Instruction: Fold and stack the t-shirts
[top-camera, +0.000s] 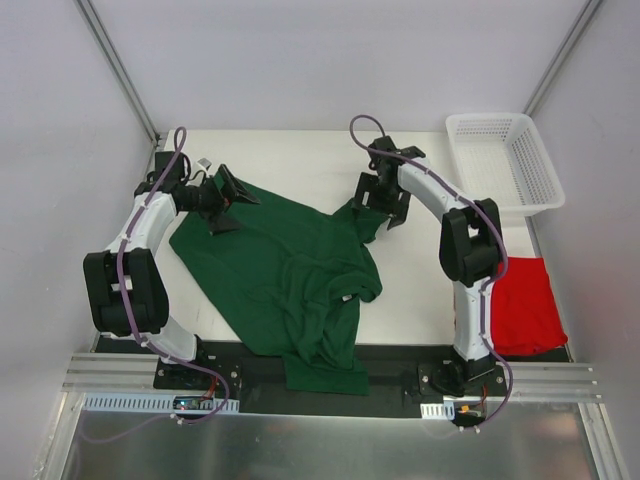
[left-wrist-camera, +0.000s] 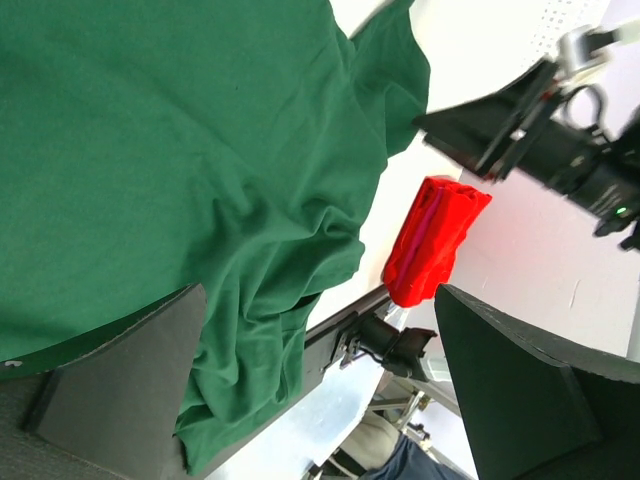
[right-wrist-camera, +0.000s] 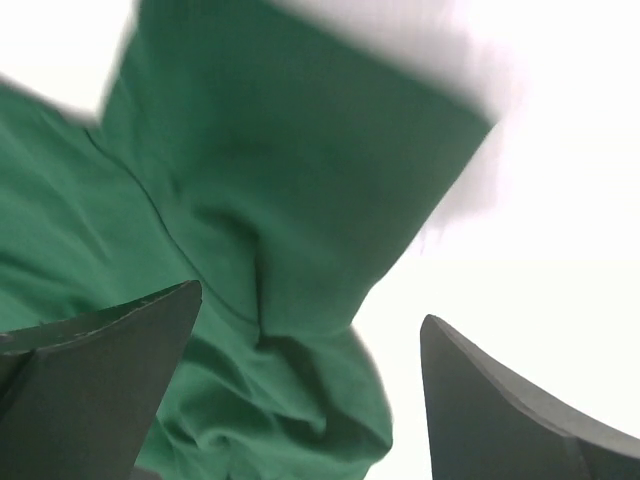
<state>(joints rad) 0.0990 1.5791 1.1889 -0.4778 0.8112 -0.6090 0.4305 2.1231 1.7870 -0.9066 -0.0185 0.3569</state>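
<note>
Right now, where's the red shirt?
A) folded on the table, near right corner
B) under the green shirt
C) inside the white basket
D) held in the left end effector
A: the red shirt lies folded on the table at its near right corner, apart from the green shirt and outside the white basket.
</note>
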